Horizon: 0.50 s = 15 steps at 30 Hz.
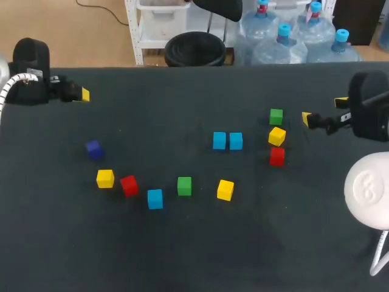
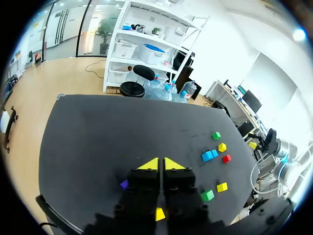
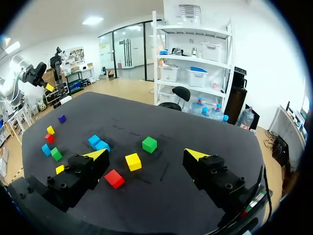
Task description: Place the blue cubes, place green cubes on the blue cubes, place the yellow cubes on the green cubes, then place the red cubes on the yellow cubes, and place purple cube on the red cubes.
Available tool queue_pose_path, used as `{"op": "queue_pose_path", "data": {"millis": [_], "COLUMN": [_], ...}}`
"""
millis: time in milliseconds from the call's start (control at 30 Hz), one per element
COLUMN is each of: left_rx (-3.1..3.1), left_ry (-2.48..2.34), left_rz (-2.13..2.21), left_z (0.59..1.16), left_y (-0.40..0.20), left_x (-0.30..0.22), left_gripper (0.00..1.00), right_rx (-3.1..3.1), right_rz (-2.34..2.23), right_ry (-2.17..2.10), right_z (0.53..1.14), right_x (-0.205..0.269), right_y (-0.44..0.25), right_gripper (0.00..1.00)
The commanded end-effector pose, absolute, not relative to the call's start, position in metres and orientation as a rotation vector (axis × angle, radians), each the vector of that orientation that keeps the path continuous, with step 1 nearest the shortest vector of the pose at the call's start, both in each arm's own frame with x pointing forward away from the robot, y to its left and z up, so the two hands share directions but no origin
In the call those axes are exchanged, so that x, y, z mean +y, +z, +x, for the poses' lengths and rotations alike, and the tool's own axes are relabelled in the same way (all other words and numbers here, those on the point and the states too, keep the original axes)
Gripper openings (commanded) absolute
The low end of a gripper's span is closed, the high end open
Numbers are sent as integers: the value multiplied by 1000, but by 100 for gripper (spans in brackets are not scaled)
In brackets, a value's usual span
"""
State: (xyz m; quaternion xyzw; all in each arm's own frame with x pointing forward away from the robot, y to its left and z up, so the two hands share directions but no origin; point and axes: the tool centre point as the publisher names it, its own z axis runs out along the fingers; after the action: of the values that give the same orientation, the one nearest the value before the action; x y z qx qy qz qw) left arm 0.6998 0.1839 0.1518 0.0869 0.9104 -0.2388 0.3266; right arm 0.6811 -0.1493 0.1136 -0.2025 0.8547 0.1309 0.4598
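Two blue cubes (image 1: 227, 141) stand side by side mid-table, and a third blue cube (image 1: 155, 199) sits nearer the front. Green cubes (image 1: 276, 116) (image 1: 184, 186), yellow cubes (image 1: 276, 136) (image 1: 225, 190) (image 1: 105, 178), red cubes (image 1: 276, 156) (image 1: 129, 185) and a purple cube (image 1: 93, 148) lie singly on the black table (image 1: 182, 249). My left gripper (image 1: 82, 95) (image 2: 160, 164) is at the far left edge, shut on nothing. My right gripper (image 1: 323, 111) (image 3: 146, 155) is open at the right edge, beside a green cube (image 3: 149, 144), a yellow cube (image 3: 133, 161) and a red cube (image 3: 114, 178).
A white rounded part of my right arm (image 1: 368, 188) overhangs the table's right front. No cube rests on another.
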Motion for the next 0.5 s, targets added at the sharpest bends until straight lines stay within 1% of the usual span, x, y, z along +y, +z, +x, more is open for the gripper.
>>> {"op": "queue_pose_path", "data": {"millis": [33, 433, 500], "left_rx": [2377, 2377, 2365], "left_ry": [-633, -633, -652], "left_rz": [230, 230, 283], "left_z": [699, 699, 697], "left_y": [151, 151, 153], "left_x": [185, 185, 190], "left_gripper": [100, 100, 100], "right_rx": [2105, 2105, 2105], "right_rz": [-500, -500, -500], "right_ry": [323, 323, 323], "right_z": [681, 681, 681], "right_x": [-150, -150, -150], "right_y": [114, 114, 114], "right_gripper": [100, 100, 100]}}
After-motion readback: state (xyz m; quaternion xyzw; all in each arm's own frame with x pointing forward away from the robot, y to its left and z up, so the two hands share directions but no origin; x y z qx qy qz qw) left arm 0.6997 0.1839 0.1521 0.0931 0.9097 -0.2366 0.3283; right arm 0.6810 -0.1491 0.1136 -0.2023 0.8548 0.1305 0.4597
